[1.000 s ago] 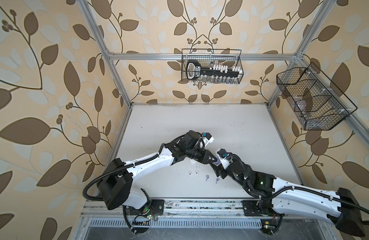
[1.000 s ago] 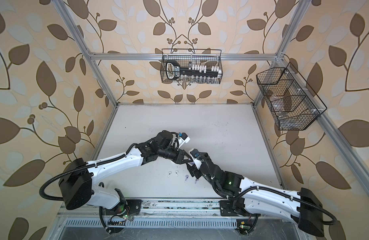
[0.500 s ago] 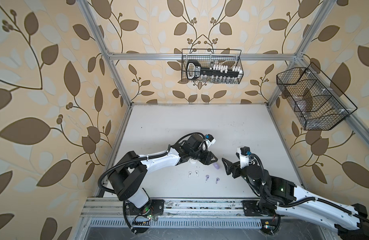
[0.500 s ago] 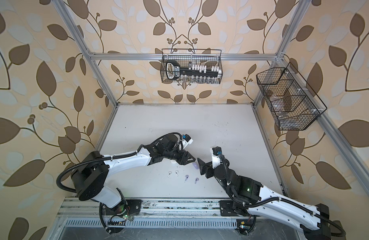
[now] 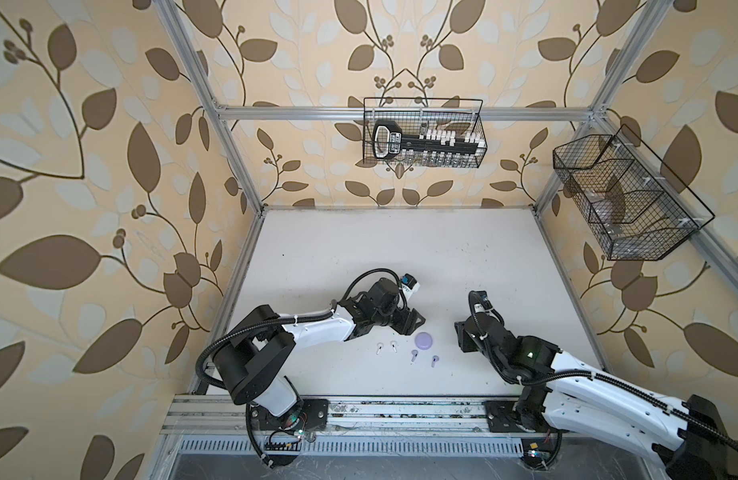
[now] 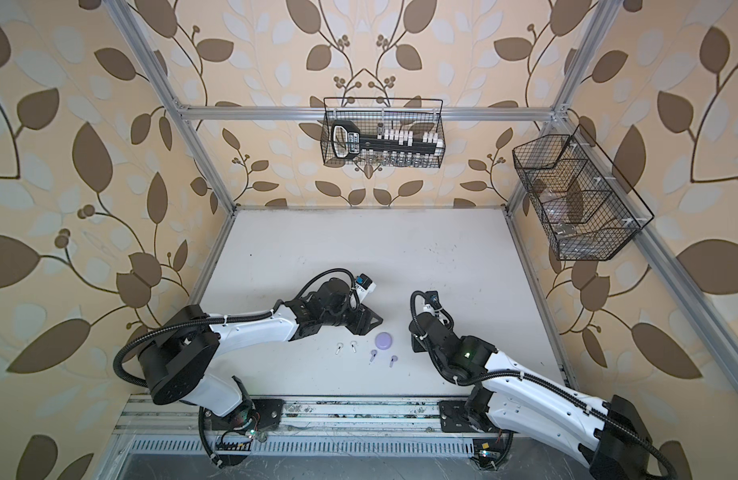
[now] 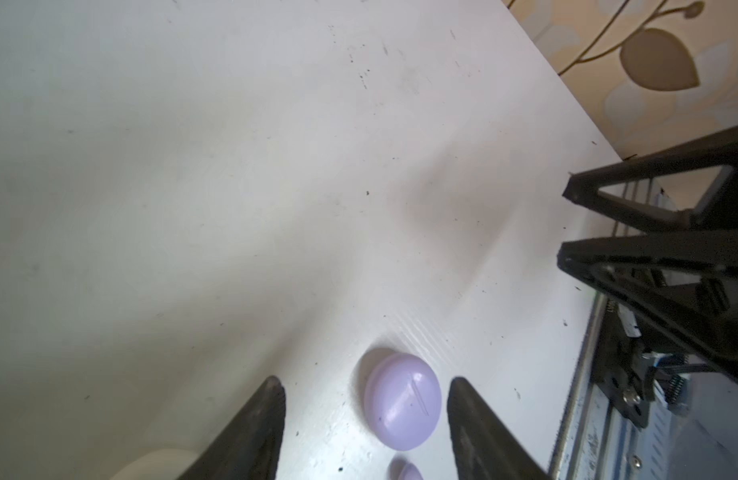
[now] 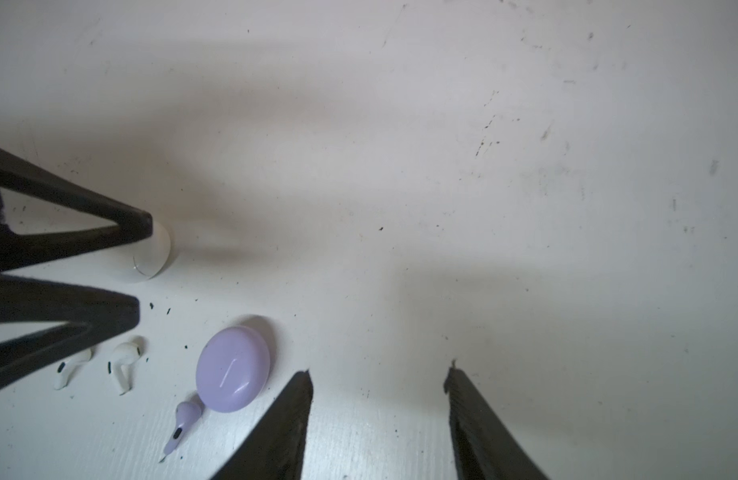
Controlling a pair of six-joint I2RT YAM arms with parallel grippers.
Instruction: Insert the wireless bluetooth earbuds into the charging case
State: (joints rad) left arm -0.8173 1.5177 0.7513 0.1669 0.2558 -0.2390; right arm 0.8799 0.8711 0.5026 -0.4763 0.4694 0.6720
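Note:
A round lilac charging case lies closed on the white table. In front of it are two white earbuds and two lilac earbuds. My left gripper is open just behind the lilac case, holding nothing. A white case shows partly behind its fingers. My right gripper hangs open and empty to the right of the lilac case. A lilac earbud lies against that case.
A wire basket with a black tool hangs on the back wall. Another wire basket hangs on the right wall. Aluminium frame posts and a front rail border the table.
Both grippers met over the lilac case a second ago. The left has since opened and drawn back. The right has pulled away to the right. The case now lies free on the table.

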